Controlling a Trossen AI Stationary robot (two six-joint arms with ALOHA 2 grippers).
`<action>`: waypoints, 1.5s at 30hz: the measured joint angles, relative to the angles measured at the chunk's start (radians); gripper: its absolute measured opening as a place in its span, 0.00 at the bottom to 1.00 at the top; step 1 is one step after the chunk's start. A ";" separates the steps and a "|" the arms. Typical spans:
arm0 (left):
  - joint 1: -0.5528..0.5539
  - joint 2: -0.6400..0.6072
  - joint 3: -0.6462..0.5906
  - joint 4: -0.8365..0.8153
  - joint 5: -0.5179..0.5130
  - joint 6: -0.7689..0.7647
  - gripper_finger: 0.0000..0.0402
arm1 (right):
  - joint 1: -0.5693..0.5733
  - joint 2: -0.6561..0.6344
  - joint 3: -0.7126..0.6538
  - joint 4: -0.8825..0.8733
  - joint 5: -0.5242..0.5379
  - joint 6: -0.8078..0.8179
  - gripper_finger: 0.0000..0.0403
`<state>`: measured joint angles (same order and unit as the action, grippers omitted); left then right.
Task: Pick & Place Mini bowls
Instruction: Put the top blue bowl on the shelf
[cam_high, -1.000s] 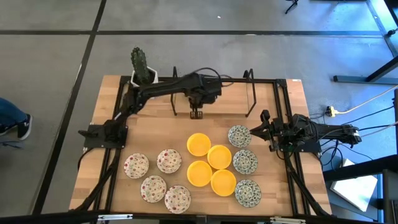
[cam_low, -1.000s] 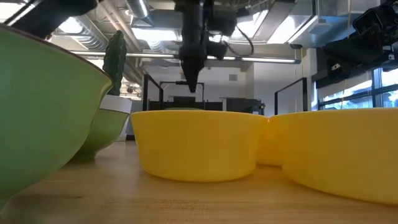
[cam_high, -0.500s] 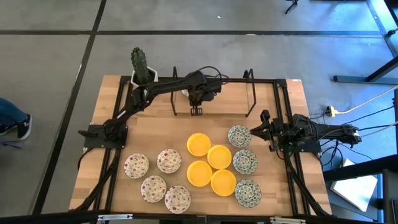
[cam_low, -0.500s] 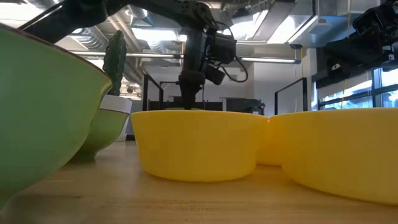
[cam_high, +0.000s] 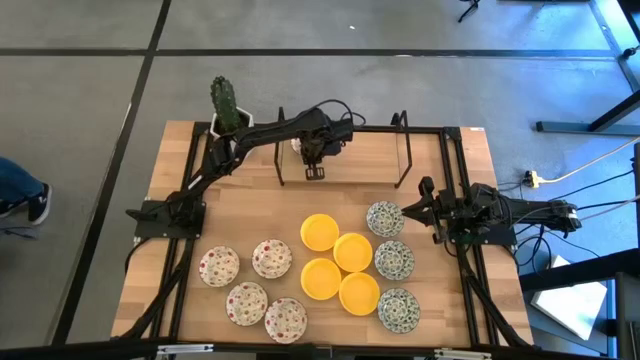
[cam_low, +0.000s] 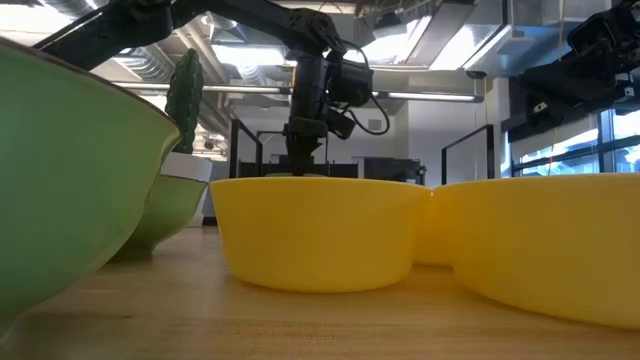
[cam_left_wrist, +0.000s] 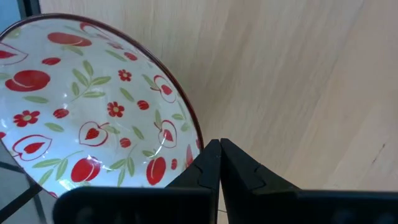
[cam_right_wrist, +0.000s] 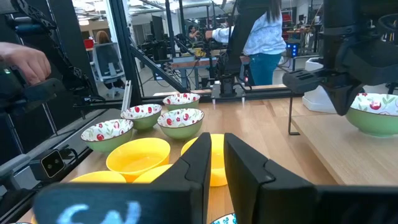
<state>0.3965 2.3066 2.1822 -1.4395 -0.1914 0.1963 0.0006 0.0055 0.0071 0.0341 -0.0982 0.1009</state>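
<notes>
Left gripper (cam_high: 314, 172): fingers (cam_left_wrist: 210, 168) pressed together, holding nothing, poised at the far side of the table (cam_high: 250, 220), just beside a red-patterned bowl (cam_left_wrist: 93, 118) sitting upright, mouth up.

Right gripper (cam_high: 408, 212): fingers (cam_right_wrist: 202, 158) nearly together with a narrow gap, empty, at the table's right edge, near the green-grey bowls (cam_high: 385, 218).

Mini bowls: round, no long axis, all mouth up. Four yellow bowls (cam_high: 319, 232) clustered centre; four red-speckled bowls (cam_high: 219, 266) front left; three green-grey at right.

Cactus pot (cam_high: 228, 122): far left corner.
</notes>
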 joint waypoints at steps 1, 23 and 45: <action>0.000 0.000 0.000 0.000 0.000 0.001 0.01 | 0.000 0.000 0.000 0.000 0.000 0.000 0.11; -0.279 -0.277 0.036 -0.133 0.130 0.028 0.00 | 0.000 0.000 0.000 0.000 0.000 -0.002 0.11; -0.888 -1.019 -0.748 0.553 -0.515 -0.294 0.01 | 0.000 0.000 0.000 0.000 0.000 -0.004 0.11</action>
<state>-0.4919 1.2878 1.4338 -0.8864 -0.7068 -0.0974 0.0007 0.0055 0.0071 0.0345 -0.0982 0.0971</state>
